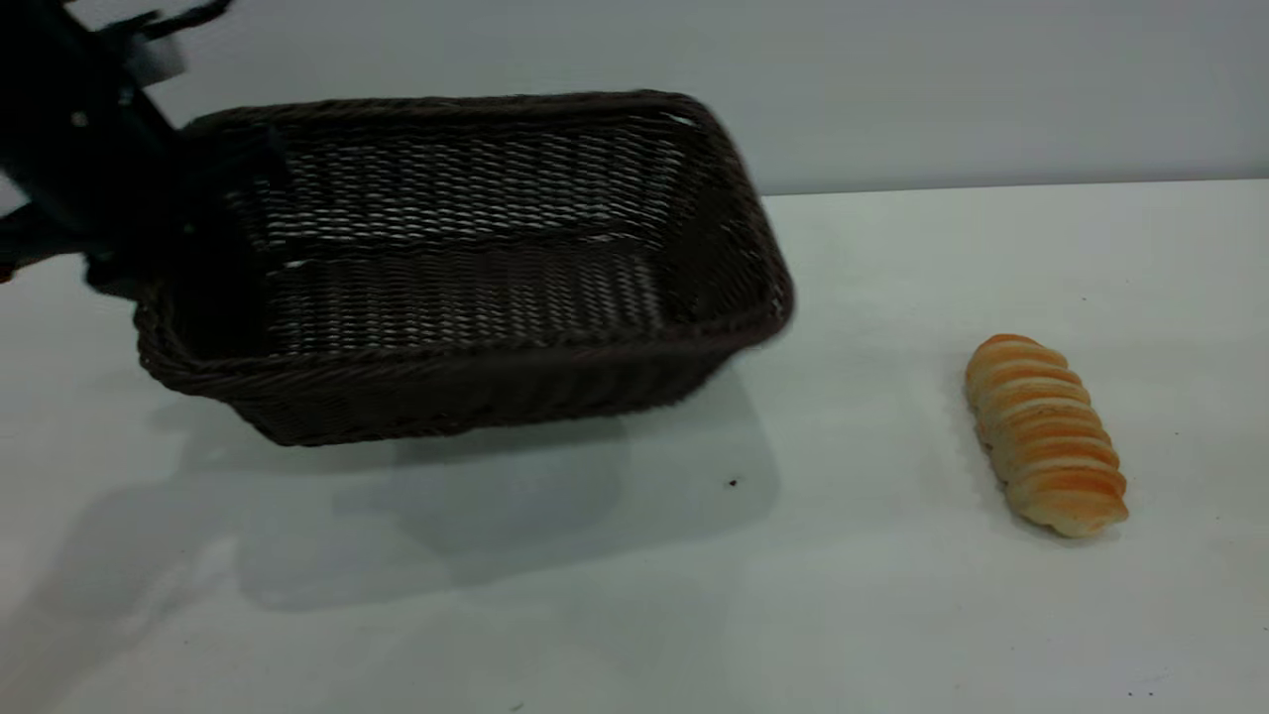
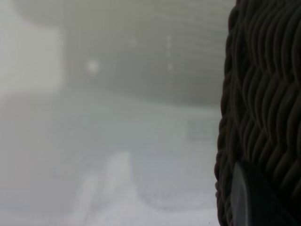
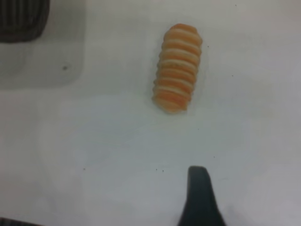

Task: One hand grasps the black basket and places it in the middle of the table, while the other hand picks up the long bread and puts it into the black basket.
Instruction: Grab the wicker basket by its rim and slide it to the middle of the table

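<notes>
Basket: black basket (image 1: 466, 288) tilted, near edge lifted clear of the table (image 1: 634, 595), a shadow under it; sits toward the left side.
Left gripper (image 1: 213, 228): clamped on the basket's left rim; one finger (image 2: 249, 197) lies against the weave in the left wrist view.
Bread: long bread (image 1: 1046, 433) lies flat on the right side, well apart from the basket.
Bread axis: runs roughly away from the camera, slightly slanted.
Right gripper: one finger (image 3: 200, 197) visible; hangs above the table near the bread, short of one end; it is open.
Nearer arm: right.

Woven wicker basket (image 1: 466, 387), matte table (image 1: 892, 595)
</notes>
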You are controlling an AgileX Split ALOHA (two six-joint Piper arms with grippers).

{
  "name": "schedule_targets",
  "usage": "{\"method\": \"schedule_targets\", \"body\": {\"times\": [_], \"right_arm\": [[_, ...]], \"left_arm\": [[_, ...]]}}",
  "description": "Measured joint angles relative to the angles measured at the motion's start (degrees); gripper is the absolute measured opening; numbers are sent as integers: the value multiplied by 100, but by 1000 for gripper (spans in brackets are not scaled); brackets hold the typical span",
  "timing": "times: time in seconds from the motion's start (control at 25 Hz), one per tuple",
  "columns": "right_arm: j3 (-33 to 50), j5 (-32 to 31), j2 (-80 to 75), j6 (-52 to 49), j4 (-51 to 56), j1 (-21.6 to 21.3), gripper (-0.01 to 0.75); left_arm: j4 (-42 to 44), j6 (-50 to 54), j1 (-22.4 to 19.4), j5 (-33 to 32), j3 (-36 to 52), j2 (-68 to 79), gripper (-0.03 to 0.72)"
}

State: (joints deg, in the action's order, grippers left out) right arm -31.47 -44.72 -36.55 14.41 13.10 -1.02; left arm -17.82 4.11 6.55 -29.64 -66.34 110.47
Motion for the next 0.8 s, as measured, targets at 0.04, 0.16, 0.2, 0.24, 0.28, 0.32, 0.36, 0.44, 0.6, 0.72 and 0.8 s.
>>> {"method": "schedule_targets", "body": {"times": [0.04,0.16,0.2,0.24,0.28,0.32,0.36,0.44,0.6,0.72,0.8], "right_arm": [[0,0,0,0,0,0,531],[0,-26,0,0,0,0,531],[0,-32,0,0,0,0,531],[0,-37,0,6,0,0,531],[0,-42,0,5,0,0,531],[0,-55,0,5,0,0,531],[0,-63,0,5,0,0,531],[0,-75,0,5,0,0,531],[0,-77,0,5,0,0,531],[0,-71,0,5,0,0,531],[0,-72,0,5,-4,0,531]], "left_arm": [[-17,-244,34,-125,-134,158,140],[10,-777,201,-407,-625,669,140],[16,-849,262,-453,-741,842,140],[16,-850,323,-463,-864,1010,140],[16,-813,379,-467,-979,1142,140],[10,-777,415,-467,-1062,1283,140],[4,-734,429,-467,-1138,1405,140],[-17,-644,429,-476,-1206,1568,140],[-57,-495,429,-494,-1234,1746,140],[-69,-476,429,-496,-1241,1763,153],[-69,-469,429,-496,-1241,1755,218]]}}
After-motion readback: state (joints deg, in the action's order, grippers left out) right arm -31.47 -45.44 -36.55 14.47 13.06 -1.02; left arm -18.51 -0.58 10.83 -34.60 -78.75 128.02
